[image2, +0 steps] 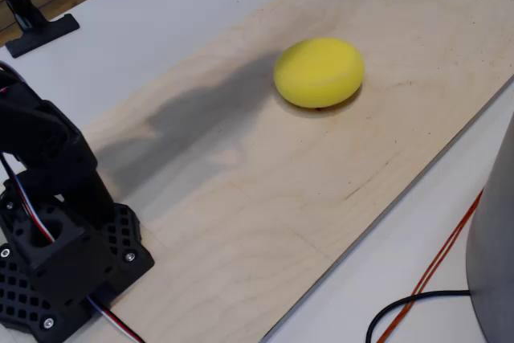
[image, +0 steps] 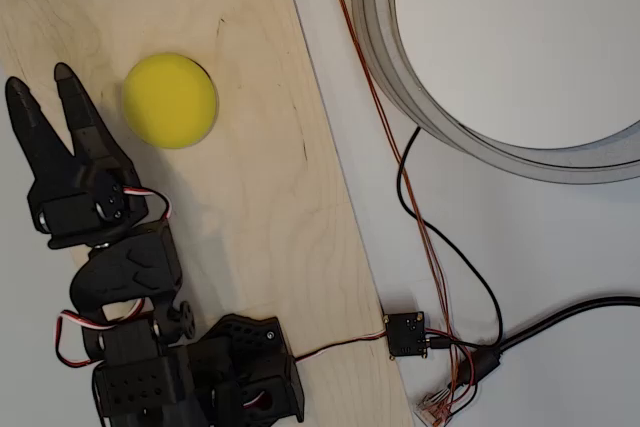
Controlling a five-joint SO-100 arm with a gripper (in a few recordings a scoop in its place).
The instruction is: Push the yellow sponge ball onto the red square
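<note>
- A pale plywood board (image: 250, 147) lies on a white table (image: 560, 247); the board runs at a slant in the overhead view, and its grain and a few dark flecks show in both views.
- Right of the board in the overhead view sits a large grey ring-shaped rim (image: 420, 97), cut off by the top and right edges.
- Thin orange wires (image: 370, 87) and a black cable (image: 470, 277) run across the table to a small black circuit board (image: 407, 335) at the board's lower edge.
- The black arm (image: 130, 277) stands at the board's lower left in the overhead view; its printed base (image2: 64, 271) fills the lower left corner of the fixed view.
- The fingers (image: 42, 82) are slightly spread, pointing toward the top of the overhead view with a narrow gap between the tips and nothing in them.
- The yellow sponge ball (image: 169, 100) rests on the board just to the right of the fingers, near the right finger (image: 80, 112) but apart from it.
- In the fixed view the ball (image2: 319, 71) looks somewhat flattened, and a tiny reddish trace peeks out under its front edge; what it belongs to cannot be made out.
- The arm's shadow (image2: 201, 118) falls on the board left of the ball in the fixed view.
</note>
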